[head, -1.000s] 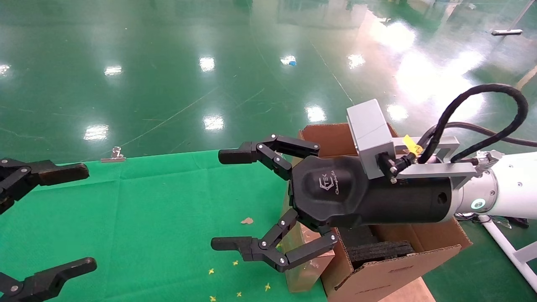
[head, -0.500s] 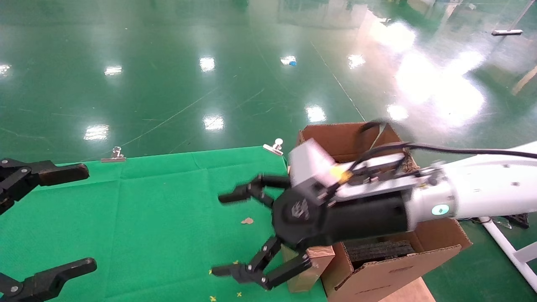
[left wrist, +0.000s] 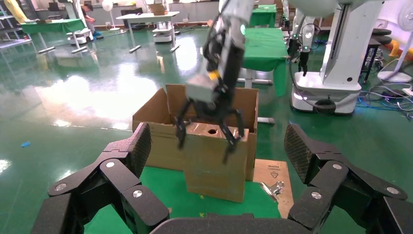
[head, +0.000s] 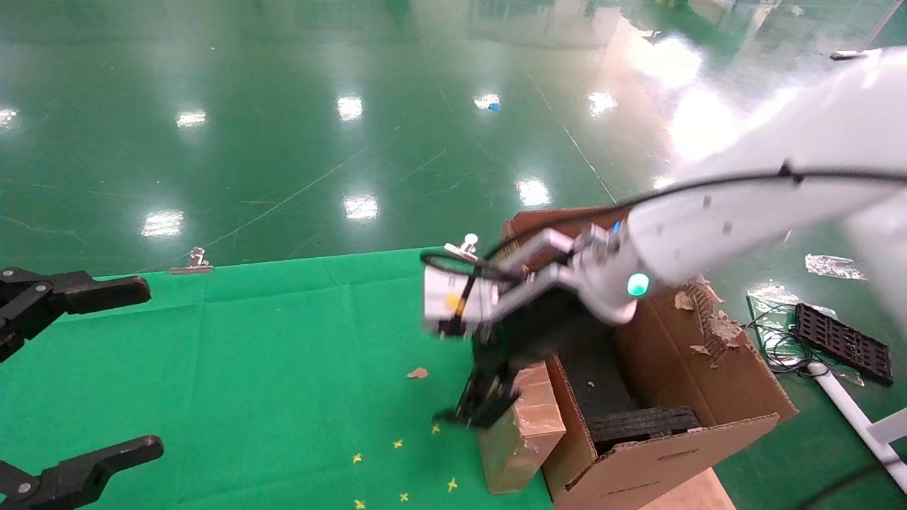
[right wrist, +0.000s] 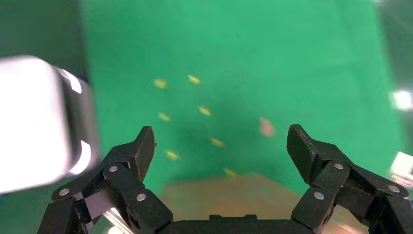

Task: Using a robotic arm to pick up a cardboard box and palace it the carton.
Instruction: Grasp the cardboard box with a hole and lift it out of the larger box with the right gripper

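Presently the cardboard box (head: 524, 425) stands upright on the green cloth (head: 248, 368), touching the outer wall of the carton (head: 708, 382) at the table's right edge. Its top face, with a round hole, shows in the left wrist view (left wrist: 212, 130). The carton is open, with black foam inserts (head: 641, 423) inside and a torn, ragged edge (head: 708, 326) along its far right wall.

The right gripper (head: 482, 405) points downward over the cloth beside the box, on the end of the robotic arm (head: 716, 227), whose green ring is lit. Its fingers are spread wide; from the left wrist camera they are in front of the box, not clamped on it. The right wrist view shows the same spread fingers (right wrist: 131, 156) with the brown box at the bottom of the picture.

The left gripper (head: 71, 368) sits at the left edge of the cloth, well apart from the box, fingers wide apart and holding nothing.

Small yellow flecks (head: 397, 445) and a brown scrap (head: 418, 372) lie on the cloth near the box. A metal clip (head: 191, 262) sits on the cloth's far edge.
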Robot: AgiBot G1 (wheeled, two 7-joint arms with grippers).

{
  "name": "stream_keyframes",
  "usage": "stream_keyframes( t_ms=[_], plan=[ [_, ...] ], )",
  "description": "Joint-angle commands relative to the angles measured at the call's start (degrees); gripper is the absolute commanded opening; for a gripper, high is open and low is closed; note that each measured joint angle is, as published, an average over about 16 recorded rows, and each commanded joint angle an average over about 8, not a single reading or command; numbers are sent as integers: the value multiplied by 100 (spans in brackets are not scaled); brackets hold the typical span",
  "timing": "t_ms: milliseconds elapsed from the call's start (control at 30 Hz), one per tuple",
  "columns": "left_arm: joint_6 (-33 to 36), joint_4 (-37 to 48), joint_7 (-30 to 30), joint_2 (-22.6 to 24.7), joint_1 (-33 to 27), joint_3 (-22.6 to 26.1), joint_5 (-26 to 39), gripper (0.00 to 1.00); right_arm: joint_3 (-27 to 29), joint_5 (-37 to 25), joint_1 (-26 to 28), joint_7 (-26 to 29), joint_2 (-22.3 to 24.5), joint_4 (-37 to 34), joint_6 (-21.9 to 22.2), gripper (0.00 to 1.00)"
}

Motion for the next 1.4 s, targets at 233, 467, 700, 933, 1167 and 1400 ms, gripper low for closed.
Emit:
stream_keyframes(
  t_ms=[233,467,700,933,1167,1400],
  plan=[
    [-1,0,2,-1,-1,4,-2,100,-1661,-280,1485,367,-12,5,-60,100],
    [-3,0,3,-3,-1,7,-4,100,-2889,-155,2324,641,-37,19,21,100],
    [-4,0,5,-4,-2,10,-7,100,-3564,188,2594,683,-178,31,116,100],
    [-5,0,6,-5,-3,13,-9,100,-3936,383,2715,717,-292,34,207,100],
    [-7,0,8,-6,-3,16,-11,100,-4145,426,2799,804,-326,26,300,100],
    [-8,0,9,-8,-4,18,-13,100,-4215,487,2947,1326,-216,-43,357,100]
  ],
)
